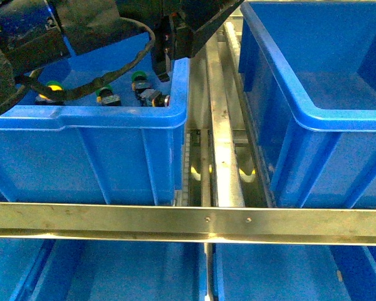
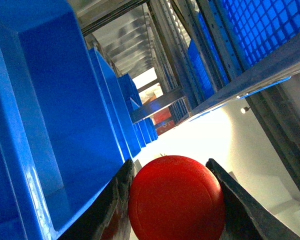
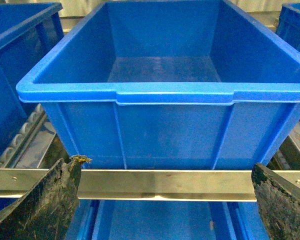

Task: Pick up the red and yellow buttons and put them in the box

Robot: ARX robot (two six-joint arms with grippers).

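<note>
Left pincer (image 2: 170, 165) clamps red button (image 2: 177, 200); right pincer (image 3: 166, 164) spread wide

Front camera: mounted on body, aimed forward and down over steel rail (image 1: 188, 219) crossing lower frame. Left bin (image 1: 88, 119) at upper left, right bin (image 1: 313, 113) at upper right, both near.

Left wrist camera: tipped steeply upward along row of bins (image 2: 65, 125) and racking (image 2: 250, 65). Red button (image 2: 176, 197) almost against lens.

Right wrist camera: level, close, head-on to right bin (image 3: 165, 95) above steel rail (image 3: 165, 182).

Shared with front camera: right bin, steel rail.

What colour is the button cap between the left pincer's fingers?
Red; the cap shows best in left wrist view.
</note>
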